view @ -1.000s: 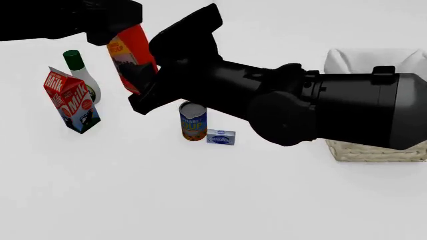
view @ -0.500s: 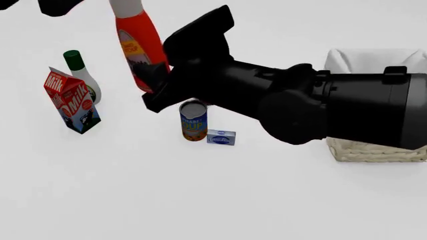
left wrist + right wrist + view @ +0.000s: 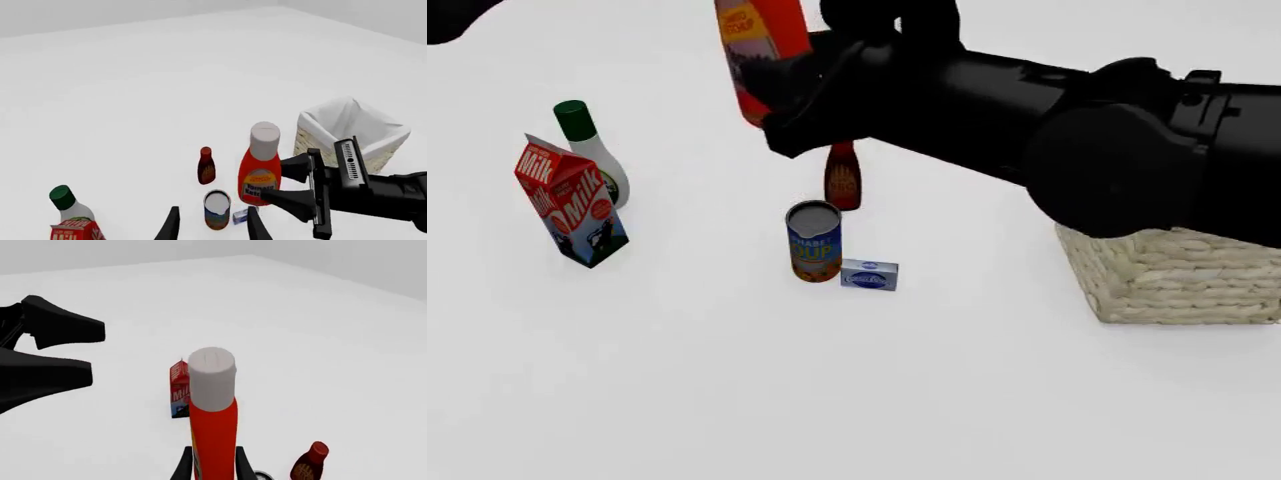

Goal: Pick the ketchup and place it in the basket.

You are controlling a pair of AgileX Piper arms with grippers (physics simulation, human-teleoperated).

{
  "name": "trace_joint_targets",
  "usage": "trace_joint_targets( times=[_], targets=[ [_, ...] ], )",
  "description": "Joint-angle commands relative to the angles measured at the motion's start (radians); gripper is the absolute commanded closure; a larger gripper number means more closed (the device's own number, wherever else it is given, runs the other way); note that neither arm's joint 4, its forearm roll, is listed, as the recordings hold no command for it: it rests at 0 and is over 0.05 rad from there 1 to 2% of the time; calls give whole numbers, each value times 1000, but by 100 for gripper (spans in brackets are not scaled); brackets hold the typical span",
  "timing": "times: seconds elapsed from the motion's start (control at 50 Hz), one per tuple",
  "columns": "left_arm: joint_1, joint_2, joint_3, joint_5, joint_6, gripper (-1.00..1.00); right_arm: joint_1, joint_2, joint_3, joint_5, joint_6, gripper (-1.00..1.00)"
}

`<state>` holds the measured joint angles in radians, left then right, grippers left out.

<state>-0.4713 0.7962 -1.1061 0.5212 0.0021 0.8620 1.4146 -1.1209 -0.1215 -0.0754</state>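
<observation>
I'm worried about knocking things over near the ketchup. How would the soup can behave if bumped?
The soup can stands upright and looks squat, so it probably resists tipping. Being round, once toppled it would likely roll, perhaps against the small box beside it.

- Maroon bottle (image 3: 842, 176), can (image 3: 814, 242) and small box (image 3: 869, 274) stood clustered mid-bench (image 3: 827, 400).
- Milk carton (image 3: 570, 201) and green-capped bottle (image 3: 593, 150) crowded the left.
- Open bench lay between the cluster and the basket (image 3: 1168, 280).
</observation>
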Motion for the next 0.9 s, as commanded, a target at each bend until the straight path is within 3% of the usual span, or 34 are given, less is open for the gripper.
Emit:
trace_joint_targets(
  times=[0.02, 0.18, 0.4, 0.9],
  targets=[
    [52, -43, 63, -33, -11, -100, -55, -59, -22, 61, 16, 100],
    [98, -72, 117, -94, 26, -100, -117, -79, -26, 80, 9, 100],
    [136, -89, 172, -171, 8, -100, -224, -111, -29, 98, 8, 100],
    [151, -89, 217, -220, 0, -100, -438, -138, 23, 63, 0, 100]
  ],
)
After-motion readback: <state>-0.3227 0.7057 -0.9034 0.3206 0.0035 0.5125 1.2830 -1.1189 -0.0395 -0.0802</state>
